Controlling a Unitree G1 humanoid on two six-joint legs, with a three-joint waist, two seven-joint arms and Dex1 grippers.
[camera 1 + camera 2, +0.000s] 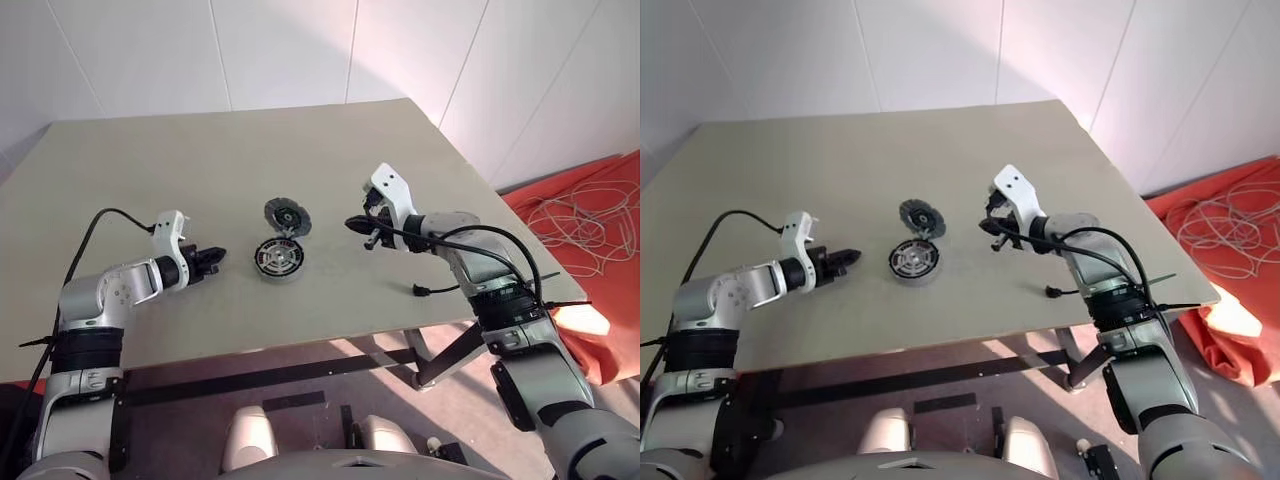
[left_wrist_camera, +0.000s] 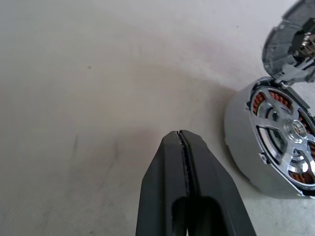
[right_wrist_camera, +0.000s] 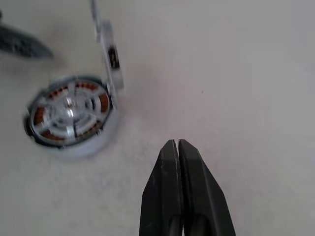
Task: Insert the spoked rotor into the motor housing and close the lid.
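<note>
Standing half-open against the motor housing (image 1: pixel 278 259) in the middle of the table (image 1: pixel 180 180), the lid (image 1: pixel 287 217) looks thin, stiff and light, best pushed at its top rim, while the left gripper (image 1: pixel 213 258) and the right gripper (image 1: pixel 356 223) are both closed and empty.

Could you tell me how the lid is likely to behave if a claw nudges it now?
The lid stands tilted open at the motor housing's far rim, so a nudge would probably swing it. It looks thin, rigid and likely light.

A: What colours on the motor housing (image 2: pixel 241 142)?
B: Silvery rim, reddish-copper windings showing between pale spokes.
A: And the lid (image 1: pixel 287 217)?
B: Dark grey, radial ribs. The desk (image 1: pixel 200 160) is plain beige.
</note>
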